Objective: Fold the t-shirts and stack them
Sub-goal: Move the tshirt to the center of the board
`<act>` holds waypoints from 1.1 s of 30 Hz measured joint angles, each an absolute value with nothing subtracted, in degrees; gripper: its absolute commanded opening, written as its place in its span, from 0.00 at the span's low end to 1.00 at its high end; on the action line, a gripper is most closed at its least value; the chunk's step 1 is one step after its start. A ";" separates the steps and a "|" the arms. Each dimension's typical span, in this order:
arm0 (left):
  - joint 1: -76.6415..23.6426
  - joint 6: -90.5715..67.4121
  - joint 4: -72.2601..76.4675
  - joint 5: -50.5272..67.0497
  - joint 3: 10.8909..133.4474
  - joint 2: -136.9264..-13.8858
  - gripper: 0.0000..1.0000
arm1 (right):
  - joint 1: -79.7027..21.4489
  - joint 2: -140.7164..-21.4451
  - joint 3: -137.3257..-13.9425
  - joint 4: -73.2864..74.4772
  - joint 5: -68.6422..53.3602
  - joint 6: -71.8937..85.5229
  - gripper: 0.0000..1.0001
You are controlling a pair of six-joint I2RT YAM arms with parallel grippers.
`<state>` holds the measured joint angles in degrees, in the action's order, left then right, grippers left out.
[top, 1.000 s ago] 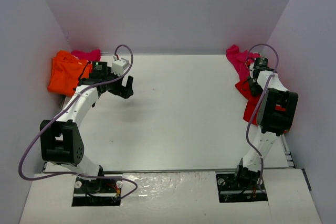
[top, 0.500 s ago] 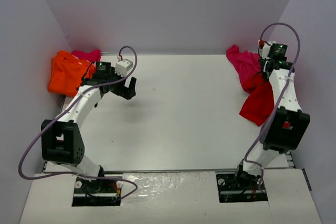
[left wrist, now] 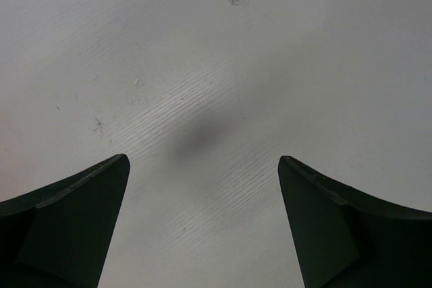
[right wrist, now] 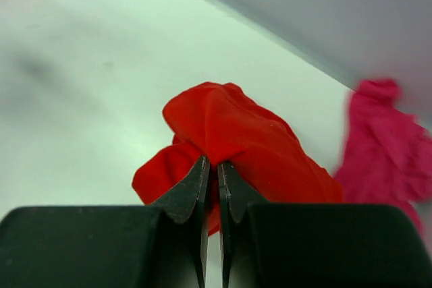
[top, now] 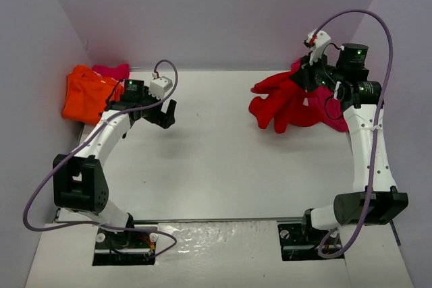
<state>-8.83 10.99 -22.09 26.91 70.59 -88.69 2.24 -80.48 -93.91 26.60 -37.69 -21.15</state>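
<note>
Shirt held up in a red bunch at the far right

Red shirt (top: pixel 283 102) is crumpled into a loose wad with no flat panel, sleeve or collar that can be told apart. Its cloth is plain and bright, thrown into thick folds and several rounded lobes. The right gripper (right wrist: pixel 210 166) is closed on a pinch of it, the two fingers almost meeting with a ridge of cloth between them. From the top view the bunch is longer than it is deep. Its long axis runs left to right across the far right part of the bench (top: pixel 216 160), and the lobes trail out to the left, away from the grip. Whether the lowest folds touch the bench cannot be told.

A magenta shirt (right wrist: pixel 381 146) lies heaped just beside it, towards the right wall. The orange shirt (top: pixel 84 96) sits at the far left corner, with a pink shirt (top: pixel 111 70) behind it. The left gripper (left wrist: pixel 202 160) is spread wide over bare bench, holding nothing.
</note>
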 measured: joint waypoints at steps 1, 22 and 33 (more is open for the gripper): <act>-8.99 11.11 -22.09 26.90 70.59 -88.62 0.90 | 1.62 -80.18 -93.91 27.76 -41.35 -21.41 0.00; -14.75 12.64 -23.32 25.91 72.64 -89.34 0.90 | -11.07 -89.76 -78.68 27.12 -16.23 -26.43 1.00; -23.90 18.72 -34.29 28.60 78.18 -89.06 0.87 | -14.44 -75.97 -74.18 36.09 -17.35 -34.22 0.83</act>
<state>-23.90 18.72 -34.29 28.60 78.18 -89.06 -14.44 -75.97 -74.18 36.09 -17.35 -34.22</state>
